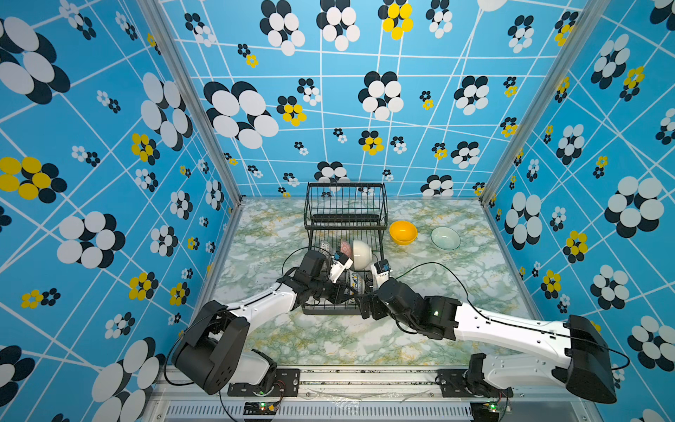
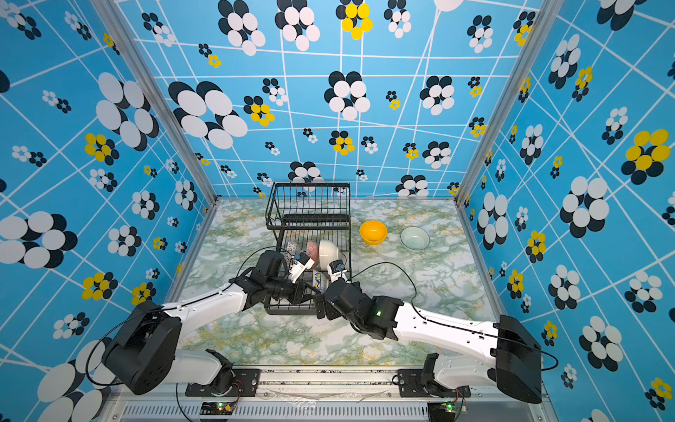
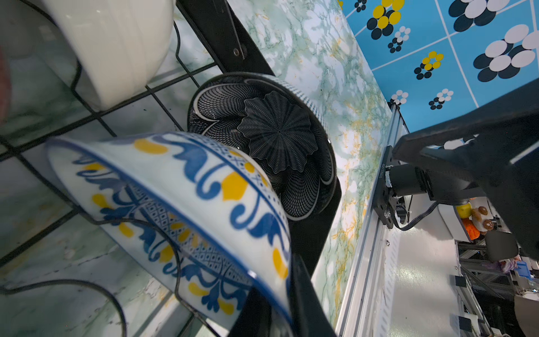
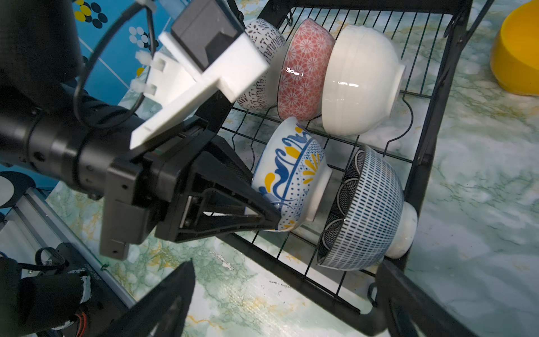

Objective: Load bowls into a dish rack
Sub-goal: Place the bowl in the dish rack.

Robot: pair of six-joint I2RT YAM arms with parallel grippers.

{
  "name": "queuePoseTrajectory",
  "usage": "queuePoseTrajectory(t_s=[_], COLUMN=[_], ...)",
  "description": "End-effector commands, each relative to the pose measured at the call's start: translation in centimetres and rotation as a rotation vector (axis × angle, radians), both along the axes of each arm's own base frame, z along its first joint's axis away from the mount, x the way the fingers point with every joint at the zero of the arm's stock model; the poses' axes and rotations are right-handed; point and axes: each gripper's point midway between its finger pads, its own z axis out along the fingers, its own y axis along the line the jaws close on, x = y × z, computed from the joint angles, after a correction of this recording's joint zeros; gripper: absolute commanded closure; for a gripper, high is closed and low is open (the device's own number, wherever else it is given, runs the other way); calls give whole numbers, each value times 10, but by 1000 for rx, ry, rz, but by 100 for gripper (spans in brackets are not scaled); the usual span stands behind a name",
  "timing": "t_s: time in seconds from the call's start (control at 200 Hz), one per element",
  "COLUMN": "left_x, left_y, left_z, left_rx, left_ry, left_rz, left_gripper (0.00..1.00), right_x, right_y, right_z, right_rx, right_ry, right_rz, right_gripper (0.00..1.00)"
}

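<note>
Right wrist view: left tool [image 4: 268, 213] pinches the rim of a blue-and-yellow patterned ceramic bowl [image 4: 291, 175], apparently to stand it on edge between the black wire dish rack's [image 4: 420, 186] dividers. Right tool [image 4: 285, 267] hangs splayed and empty.

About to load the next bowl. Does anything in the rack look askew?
Only the blue-and-yellow bowl: it sits tilted in the dish rack, fingers of the left gripper on its rim. Nothing spilled or broken.

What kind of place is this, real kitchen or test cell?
Probably a lab test cell: patterned wall panels on aluminium framing, marble-look tabletop, left arm and right arm bolted to a front rail.
</note>
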Motion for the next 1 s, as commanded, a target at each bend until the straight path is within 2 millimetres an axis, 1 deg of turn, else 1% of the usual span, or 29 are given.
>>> queuePoseTrajectory(t_s=[0.0, 0.28, 0.485, 0.64, 0.765, 0.87, 0.93, 0.994], left_x=[-4, -1, -3, -5, -7, -7, -7, -5], left_y=[2, 3, 4, 7, 14, 23, 26, 30], left_z=[4, 13, 17, 22, 23, 20, 21, 27], left_rx=[10, 10, 10, 22, 48, 104, 121, 131], left_ry=[-14, -38, -42, -50, -56, -41, -41, -54], left_rz=[-2, 10, 17, 30, 55, 92, 112, 135], left_gripper=[81, 74, 72, 71, 70, 70, 70, 70], right_x=[4, 3, 3, 5, 8, 10, 12, 14], right_y=[-6, -11, -12, -17, -24, -31, -38, -46], right_z=[4, 2, 0, -1, -3, -5, -6, -5], right_rx=[-4, 5, 10, -5, -13, -11, -10, -13], right_ry=[-5, 5, 14, 21, 37, 49, 54, 57], right_rz=[-40, -56, -68, -103, -136, -163, -180, -200], right_gripper=[0, 0, 0, 0, 0, 0, 0, 0])
